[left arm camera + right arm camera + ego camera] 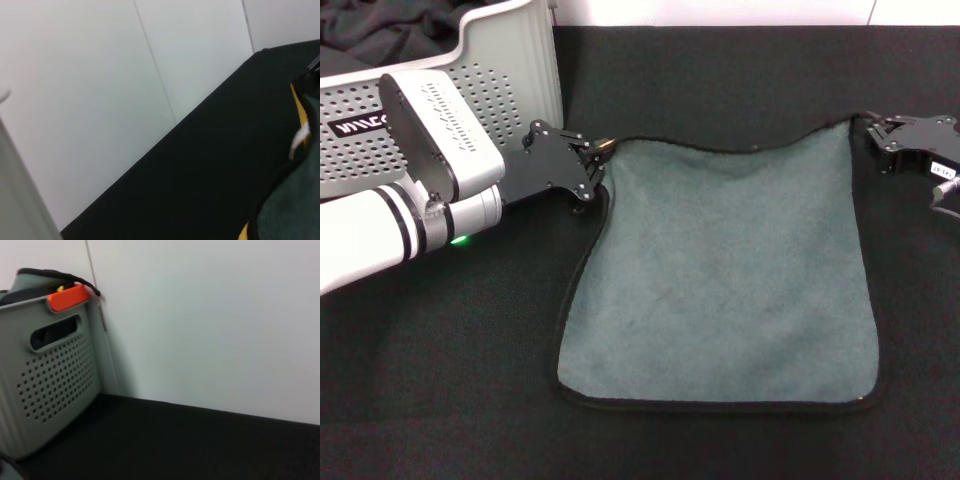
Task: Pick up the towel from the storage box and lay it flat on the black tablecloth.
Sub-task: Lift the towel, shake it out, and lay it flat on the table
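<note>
Two grippers sit at the towel's far corners, one on each side. Left gripper [588,172] is down at the far left corner of the towel [725,275], jaws pinched close together right on the black hem, apparently gripping that corner. Right gripper [905,143] is at the far right corner, its black body just touching the hem; those jaws are closed on the cloth.

Between them the towel lies spread on the black tablecloth [440,400], grey-green face up, black edging all round, the far edge sagging slightly in a shallow curve between the two corners. The near edge lies straight and flat. In the left wrist view a sliver of yellow underside and a small white label [300,140] show at the hem.

Behind the left arm stands the storage box [510,90], light grey with perforated walls, at the far left of the tabletop, a dark cloth [390,30] heaped inside it. In the right wrist view, an orange piece [67,297] sits on the box's rim.
</note>
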You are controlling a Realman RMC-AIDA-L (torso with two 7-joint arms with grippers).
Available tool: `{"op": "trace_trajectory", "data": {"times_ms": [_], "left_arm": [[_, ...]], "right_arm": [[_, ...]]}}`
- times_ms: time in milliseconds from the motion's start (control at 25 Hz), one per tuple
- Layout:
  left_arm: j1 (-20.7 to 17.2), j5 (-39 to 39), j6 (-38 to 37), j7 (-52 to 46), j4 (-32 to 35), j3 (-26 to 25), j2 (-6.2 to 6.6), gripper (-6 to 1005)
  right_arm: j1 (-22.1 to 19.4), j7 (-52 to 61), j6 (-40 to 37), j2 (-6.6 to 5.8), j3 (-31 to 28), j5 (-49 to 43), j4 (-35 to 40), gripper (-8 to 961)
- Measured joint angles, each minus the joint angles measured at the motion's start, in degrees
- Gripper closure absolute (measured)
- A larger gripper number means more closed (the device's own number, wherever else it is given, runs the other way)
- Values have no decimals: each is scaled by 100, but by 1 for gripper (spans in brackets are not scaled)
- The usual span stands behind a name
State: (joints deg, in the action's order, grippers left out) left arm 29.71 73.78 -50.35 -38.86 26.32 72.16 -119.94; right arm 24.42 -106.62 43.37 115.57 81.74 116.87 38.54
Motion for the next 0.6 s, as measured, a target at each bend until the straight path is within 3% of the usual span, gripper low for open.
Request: {"op": "trace_trajectory", "data": {"times_ms": [600], "left_arm": [[29,-31,216,369,-50,36,-57,984]], "right_arm": [[80,42,-281,20,89,1,-115,931]]}}
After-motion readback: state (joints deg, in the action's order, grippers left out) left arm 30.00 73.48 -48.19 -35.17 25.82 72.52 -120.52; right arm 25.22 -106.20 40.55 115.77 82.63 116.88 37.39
